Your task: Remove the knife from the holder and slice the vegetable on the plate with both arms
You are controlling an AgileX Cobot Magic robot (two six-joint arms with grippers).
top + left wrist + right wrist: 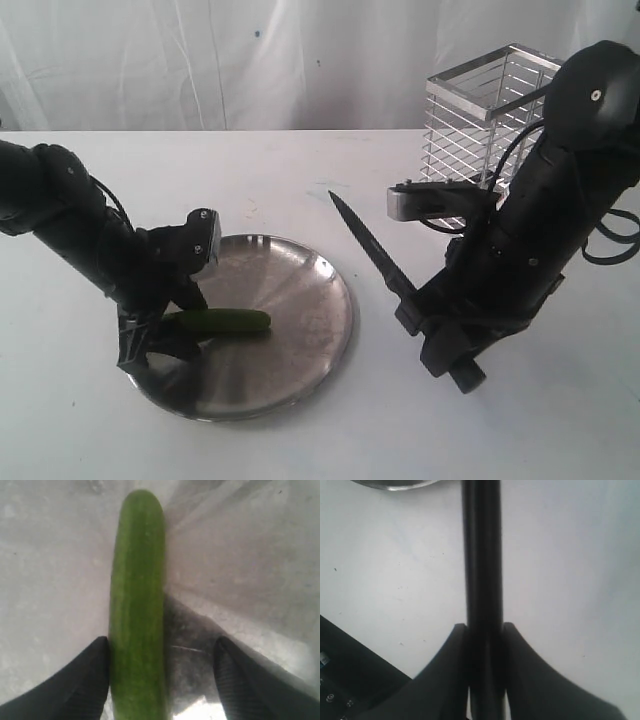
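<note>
The green vegetable [222,322] lies on the steel plate [300,340], near its left side. My left gripper [160,335] is down at the vegetable's left end and stands open. In the left wrist view the vegetable [137,605] runs between the fingers [75,685], touching one and well apart from the other. My right gripper [410,300] is shut on the handle of the dark knife [365,243], whose blade points up and left, in the air just right of the plate. The right wrist view shows the knife [481,555] clamped between both fingers [445,670]. The wire holder [480,115] stands behind the right arm.
A white table [300,170] carries everything, with a white cloth backdrop behind it. The plate's rim [395,485] shows at the edge of the right wrist view. The right arm's bulk stands in front of the holder.
</note>
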